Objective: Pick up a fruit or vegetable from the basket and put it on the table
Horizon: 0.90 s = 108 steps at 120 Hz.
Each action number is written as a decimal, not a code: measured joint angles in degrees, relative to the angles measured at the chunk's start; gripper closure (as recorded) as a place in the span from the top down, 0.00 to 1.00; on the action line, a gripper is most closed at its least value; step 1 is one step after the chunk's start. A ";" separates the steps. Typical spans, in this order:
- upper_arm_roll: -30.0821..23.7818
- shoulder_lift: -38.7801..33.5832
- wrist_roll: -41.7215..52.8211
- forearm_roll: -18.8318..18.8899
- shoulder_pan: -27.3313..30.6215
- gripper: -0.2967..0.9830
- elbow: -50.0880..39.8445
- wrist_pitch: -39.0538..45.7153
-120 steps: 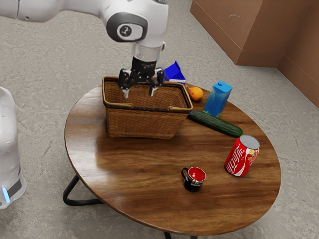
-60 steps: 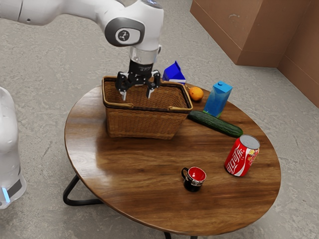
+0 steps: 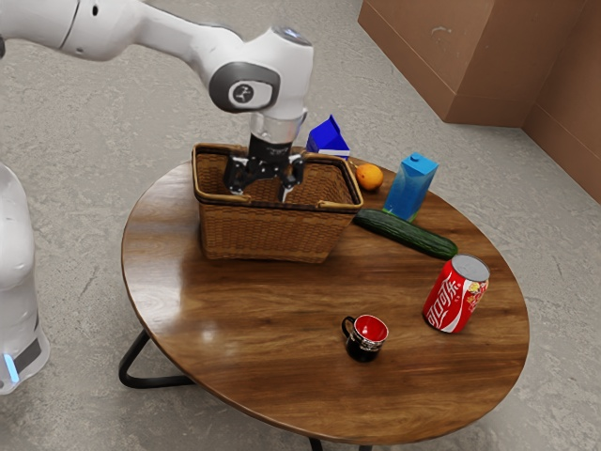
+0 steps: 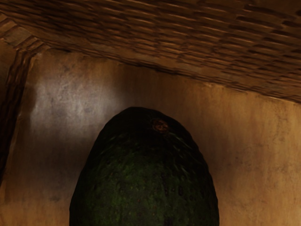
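We have our fingers (image 3: 236,178) lowered into the mouth of the wicker basket (image 3: 268,232), spread wide apart, with the near rim hiding part of them. Beneath our hand, inside the basket, is a dark green avocado (image 4: 146,174), its bumpy skin topped by a small brown stem scar (rather like a button). We see it against the basket's pale brown floor, near a woven wall; whether either finger touches it, we cannot tell.

The basket stands upright on the round wooden tabletop (image 3: 272,329). An orange (image 3: 369,177) sits outside it, near its far corner, with a blue carton (image 3: 409,190) standing close by. A cucumber (image 3: 408,234) lies on the wood, stretching from just beside the basket toward a red can (image 3: 456,295), which stands upright. Nearer the camera we have a small mug (image 3: 363,341), black outside and red within, its handle toward the exterior view's left. Behind the basket shows a deep blue box (image 3: 327,137), partly hidden by the rim.
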 joint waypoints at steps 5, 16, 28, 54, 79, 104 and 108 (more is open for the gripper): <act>0.01 0.15 0.06 -0.08 0.01 0.77 -0.28 0.46; -0.03 0.61 0.18 -0.18 0.19 0.77 -0.79 1.59; -0.05 0.83 0.29 -0.28 0.63 0.77 -1.67 2.64; -0.05 1.50 2.66 0.51 0.71 0.77 -2.86 4.71; -0.07 3.24 5.66 1.48 0.69 0.77 -2.89 6.40; -1.14 2.92 7.64 0.54 0.70 0.77 -5.59 8.48; -1.21 2.88 7.89 0.41 0.72 0.77 -5.80 8.83</act>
